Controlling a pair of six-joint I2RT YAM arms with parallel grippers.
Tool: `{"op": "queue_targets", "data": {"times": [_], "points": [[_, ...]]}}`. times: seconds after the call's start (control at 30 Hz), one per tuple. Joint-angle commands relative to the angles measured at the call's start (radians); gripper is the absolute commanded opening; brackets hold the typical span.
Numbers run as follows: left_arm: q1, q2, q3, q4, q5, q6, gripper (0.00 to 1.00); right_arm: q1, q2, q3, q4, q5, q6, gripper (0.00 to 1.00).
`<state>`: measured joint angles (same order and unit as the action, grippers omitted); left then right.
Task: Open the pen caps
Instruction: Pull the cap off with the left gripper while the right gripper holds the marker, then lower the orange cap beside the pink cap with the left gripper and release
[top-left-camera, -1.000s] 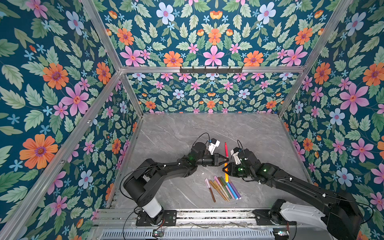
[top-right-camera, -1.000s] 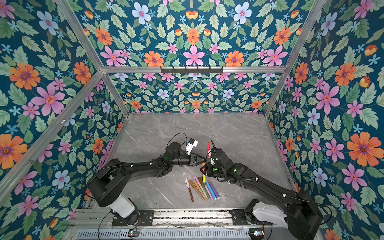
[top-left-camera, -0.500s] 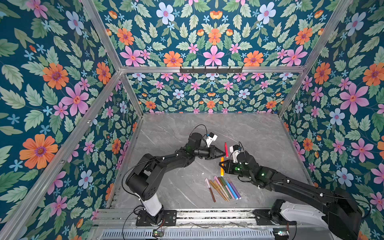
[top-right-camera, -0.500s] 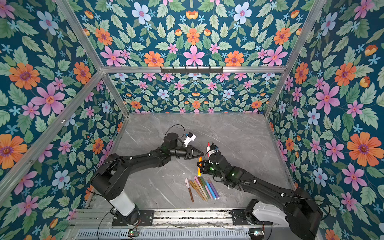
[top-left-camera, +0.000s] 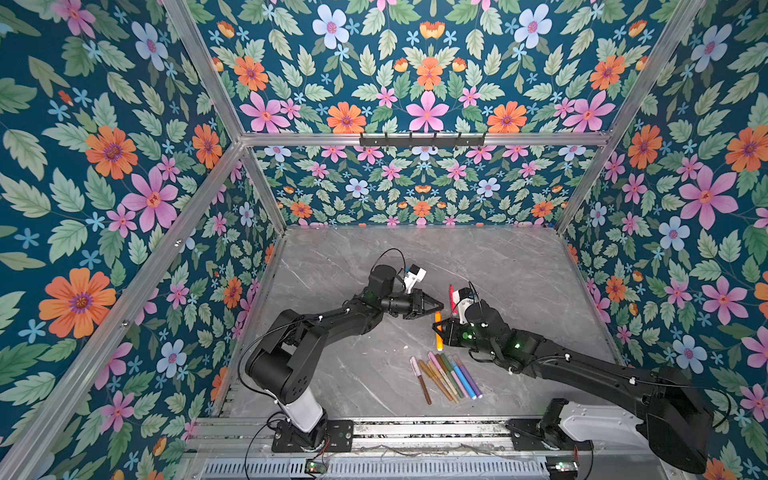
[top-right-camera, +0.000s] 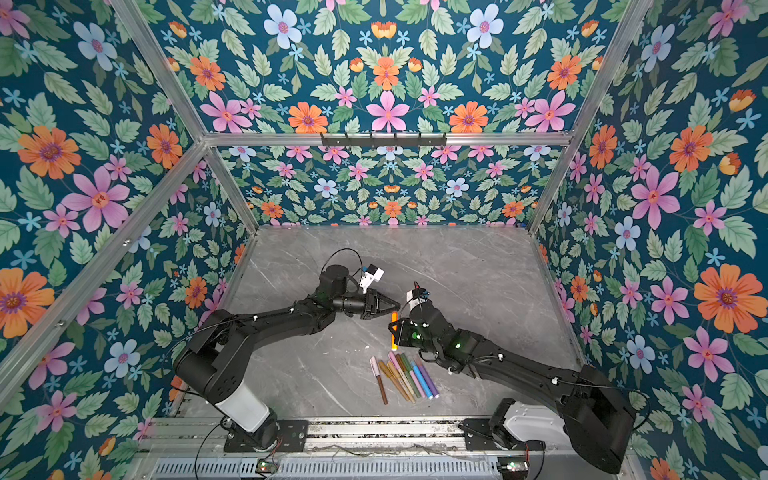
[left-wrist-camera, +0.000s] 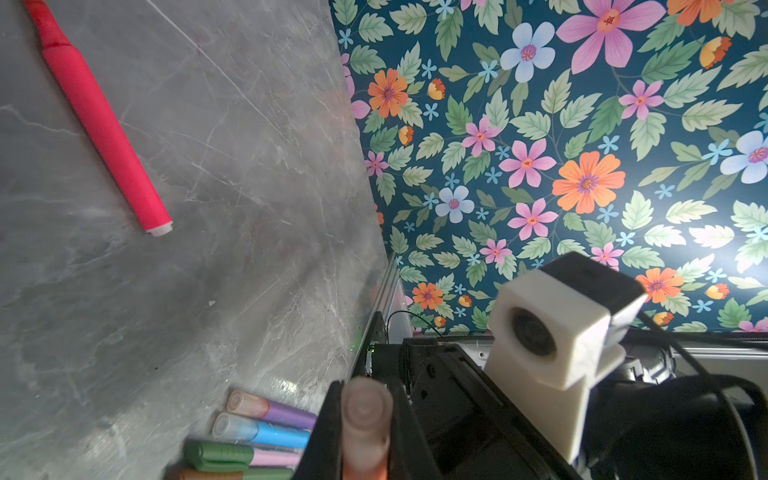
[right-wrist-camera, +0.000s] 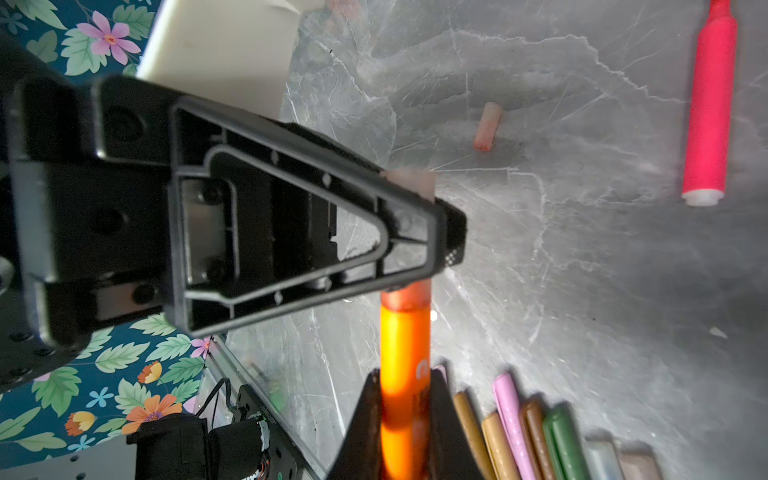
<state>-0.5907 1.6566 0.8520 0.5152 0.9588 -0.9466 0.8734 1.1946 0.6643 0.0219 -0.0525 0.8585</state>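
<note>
Right pincer (right-wrist-camera: 405, 390) clamped on orange pen (right-wrist-camera: 404, 340), smooth glossy barrel, over grey marbled counter (right-wrist-camera: 561, 249). Left pincer (left-wrist-camera: 365, 432) closed on cap (left-wrist-camera: 366, 409) at pen's end: stubby translucent peach tube, rounded tip. Second cap (right-wrist-camera: 487, 126) lies loose on counter near uncapped red pen (right-wrist-camera: 708, 112).

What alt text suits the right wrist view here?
The right gripper holds an orange pen while the left gripper clamps its pale cap. On the grey table lie an uncapped red pen, a loose cap and a row of pens.
</note>
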Motion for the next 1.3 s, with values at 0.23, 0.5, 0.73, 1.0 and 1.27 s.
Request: {"op": "queue_targets", "data": {"times": [0.23,0.5,0.73,1.0,1.27], "points": [[0.048,-0.043,-0.027,0.156,-0.434,-0.021,0.0,0.025,-0.046,-0.046,-0.188,-0.18,0.01,0.0],[0.068,-0.108,-0.1,0.179,-0.575,-0.042,0.0,0.03,-0.048,-0.042,-0.163,-0.221,-0.008,0.0],[0.068,-0.122,-0.105,0.178,-0.652,-0.065,0.0,0.072,0.005,0.011,-0.14,-0.256,-0.044,0.0],[0.068,-0.151,-0.1,0.094,-0.687,-0.009,0.0,0.085,-0.012,0.003,-0.144,-0.216,-0.035,0.0],[0.132,-0.087,-0.021,-0.197,-0.618,0.217,0.0,0.084,-0.125,-0.017,-0.291,-0.076,-0.047,0.0]]}}
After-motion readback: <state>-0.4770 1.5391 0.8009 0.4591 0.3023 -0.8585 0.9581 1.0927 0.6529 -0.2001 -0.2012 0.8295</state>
